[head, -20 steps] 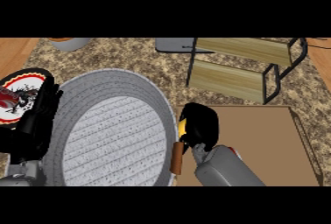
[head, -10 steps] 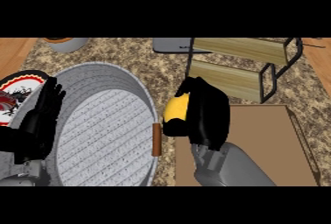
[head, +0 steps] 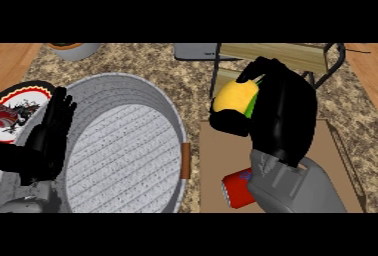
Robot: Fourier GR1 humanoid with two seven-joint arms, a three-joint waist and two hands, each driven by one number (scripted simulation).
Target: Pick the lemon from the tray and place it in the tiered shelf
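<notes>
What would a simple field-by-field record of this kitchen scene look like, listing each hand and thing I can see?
right hand: curled round the lemon, raised in front of the shelf
lemon: yellow, held in the right hand, off the tray
tiered shelf: wooden boards in a dark frame, at the far right of the counter
basket: large, round, grey, ridged inside, nothing in it
left hand: open, fingers up, resting at the basket's left rim
red object: on the brown tray under the right forearm
plate: patterned, at the left edge
</notes>
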